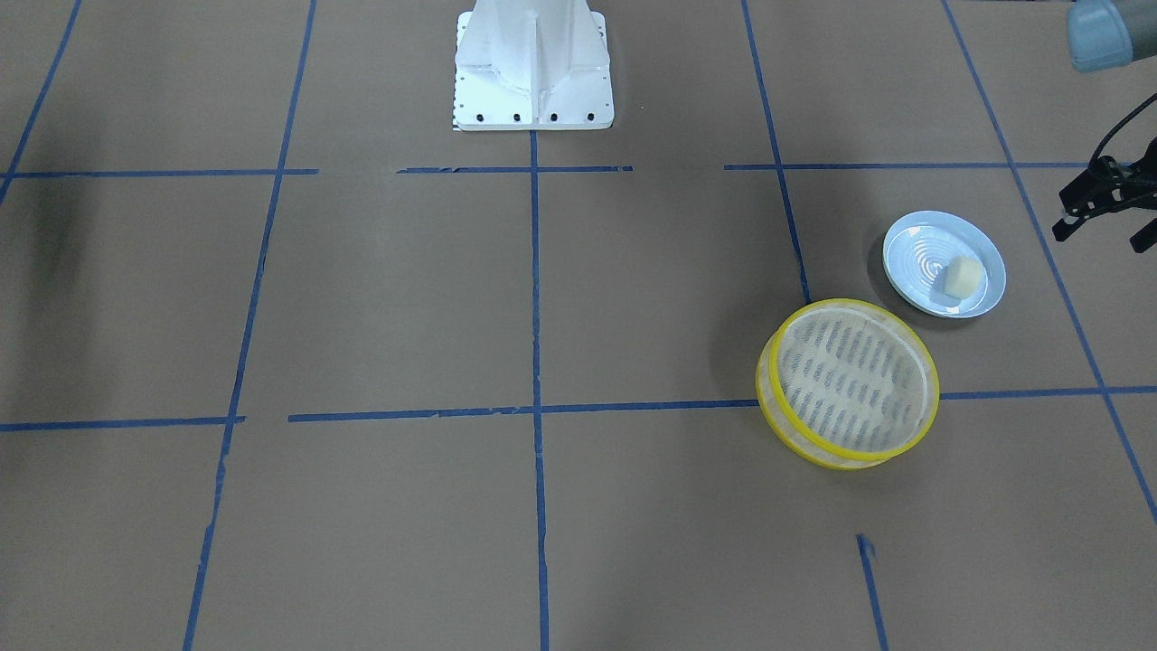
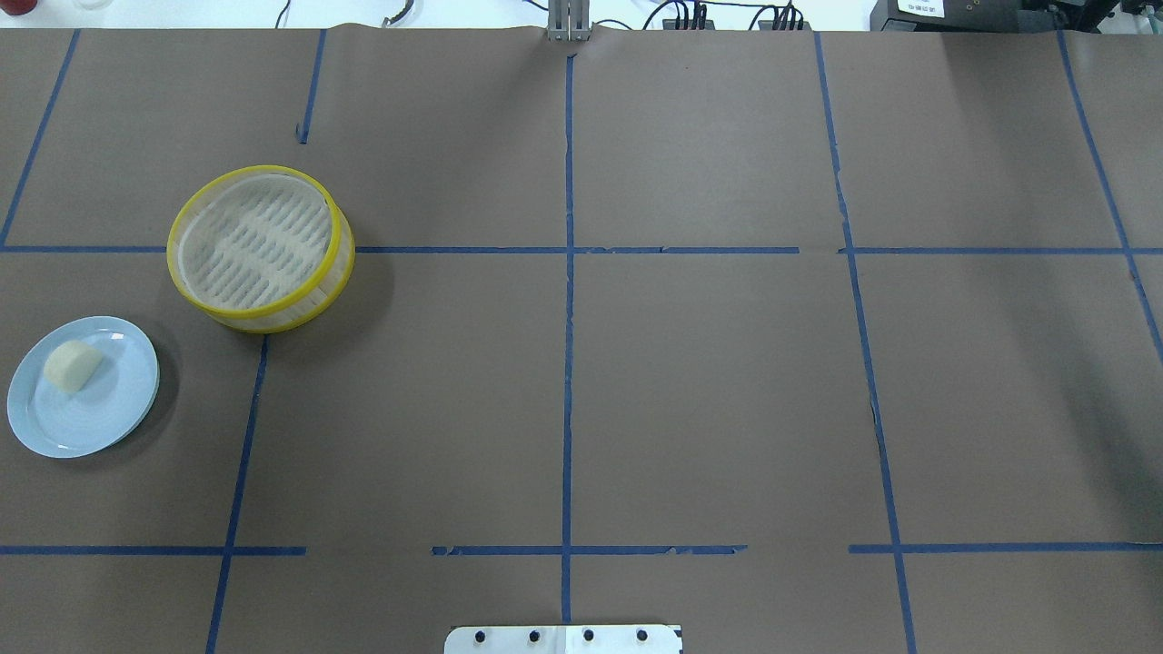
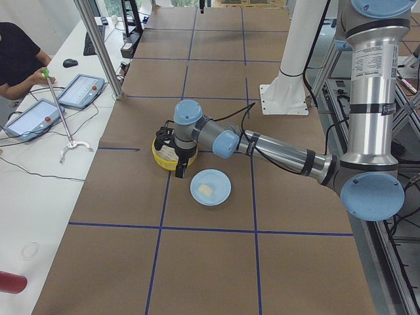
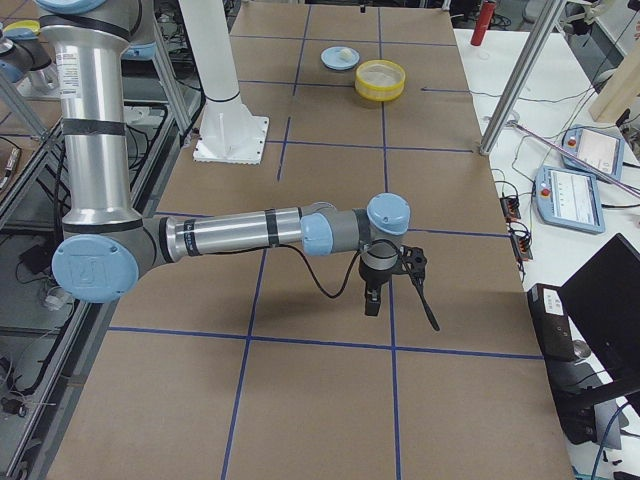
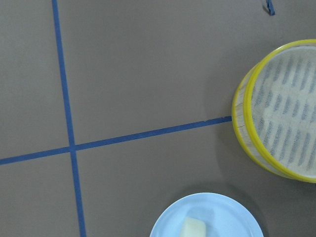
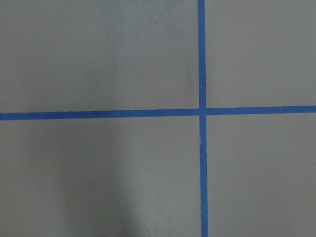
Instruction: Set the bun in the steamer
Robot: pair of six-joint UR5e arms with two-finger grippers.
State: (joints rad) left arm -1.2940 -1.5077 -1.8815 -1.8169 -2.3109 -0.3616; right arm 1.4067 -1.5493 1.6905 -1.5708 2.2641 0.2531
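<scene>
The bun (image 1: 960, 276) is a small cream lump lying on a pale blue plate (image 1: 904, 244). It also shows in the overhead view (image 2: 71, 365) and at the bottom of the left wrist view (image 5: 193, 228). The steamer (image 1: 850, 305), round with a yellow rim and an empty slatted bottom, stands beside the plate, apart from it (image 2: 254, 170). My left gripper (image 1: 1101, 235) hangs in the air beside the plate, open and empty. My right gripper (image 4: 370, 293) is far away at the table's other end; it is open.
Brown paper with blue tape lines covers the table. The white robot base (image 1: 533, 63) stands at the middle of the robot's edge. Tablets and cables lie on the operators' white bench (image 3: 39, 118). A person sits there.
</scene>
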